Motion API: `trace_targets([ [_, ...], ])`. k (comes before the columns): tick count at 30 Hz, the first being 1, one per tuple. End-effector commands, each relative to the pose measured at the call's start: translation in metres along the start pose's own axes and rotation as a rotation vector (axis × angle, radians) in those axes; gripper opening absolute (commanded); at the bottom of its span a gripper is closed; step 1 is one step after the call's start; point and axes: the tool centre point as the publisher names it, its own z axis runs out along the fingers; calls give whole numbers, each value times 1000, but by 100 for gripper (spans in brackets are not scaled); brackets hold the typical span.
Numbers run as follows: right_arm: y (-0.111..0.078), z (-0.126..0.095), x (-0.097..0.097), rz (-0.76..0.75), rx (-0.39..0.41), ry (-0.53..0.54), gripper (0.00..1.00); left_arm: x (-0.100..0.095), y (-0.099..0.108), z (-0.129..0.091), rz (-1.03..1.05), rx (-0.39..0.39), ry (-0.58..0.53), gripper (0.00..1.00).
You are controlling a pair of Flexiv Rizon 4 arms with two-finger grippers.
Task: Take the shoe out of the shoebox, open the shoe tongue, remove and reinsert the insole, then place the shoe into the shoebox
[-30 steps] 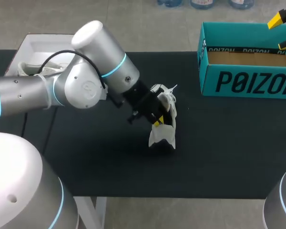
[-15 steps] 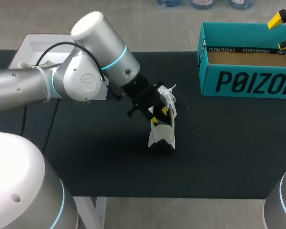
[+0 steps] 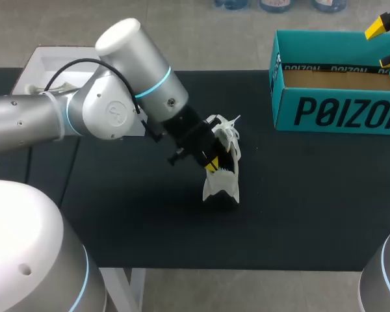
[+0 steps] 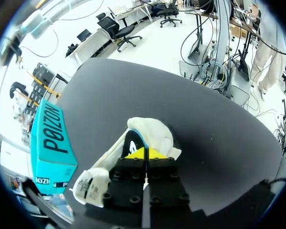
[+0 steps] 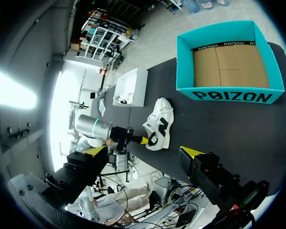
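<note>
A white shoe [image 3: 222,179] with a black lining stands on the black table [image 3: 299,208], toe to the back, near the middle. My left gripper [image 3: 212,165] is shut, its yellow tips pressed together at the shoe's opening [image 4: 133,143]. Whether they pinch anything thin there is hidden. In the left wrist view the left gripper [image 4: 146,153] sits right at the heel collar. The teal shoebox [image 3: 338,110] stands open and empty at the back right. My right gripper [image 3: 385,43] hovers open above the box's far right. The right wrist view shows the shoe [image 5: 158,125] and the shoebox [image 5: 229,90] well ahead of the right gripper [image 5: 143,151].
An open white box with a small item in it lies at the back left, behind my left arm. The table's front edge runs well below the shoe, with bare black surface between shoe and shoebox.
My left gripper opened briefly at the shoe's opening and shut again, drawing back slightly to the left. The shoe and the right arm kept still.
</note>
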Motion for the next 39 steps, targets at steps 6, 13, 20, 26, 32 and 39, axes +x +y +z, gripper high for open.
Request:
trace_targets([
  [6,2,0,0,1,3,-3,100,-8,10,3,25,-50,97,0],
  [13,2,0,0,1,3,-3,100,-14,3,-17,50,-55,77,0],
  [20,2,0,0,1,3,-3,100,-17,4,-20,83,-77,103,0],
  [26,2,0,0,1,3,-3,100,-17,11,-5,133,-89,175,0],
  [32,2,0,0,1,3,-3,100,-12,17,1,190,-134,265,0],
  [39,2,0,0,1,3,-3,100,-9,21,10,187,-136,272,0],
])
